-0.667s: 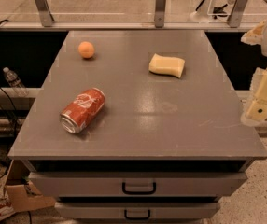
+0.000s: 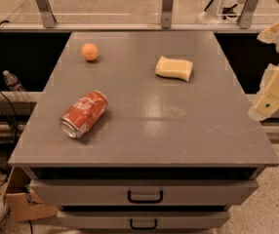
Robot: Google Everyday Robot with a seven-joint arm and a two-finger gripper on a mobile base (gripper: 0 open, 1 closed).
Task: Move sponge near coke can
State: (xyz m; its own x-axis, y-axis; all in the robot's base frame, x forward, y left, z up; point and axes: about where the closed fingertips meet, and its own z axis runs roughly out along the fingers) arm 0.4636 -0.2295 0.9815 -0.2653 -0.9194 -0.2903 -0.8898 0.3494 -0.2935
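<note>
Sponge (image 2: 174,68) lies flat toward the table's (image 2: 178,135) far right, well apart from the coke can (image 2: 84,114), which is on its side at front left. Probably light and squashy; best pinched across its narrow middle. The gripper (image 2: 272,95) hangs beyond the table's right edge, wide open.
</note>
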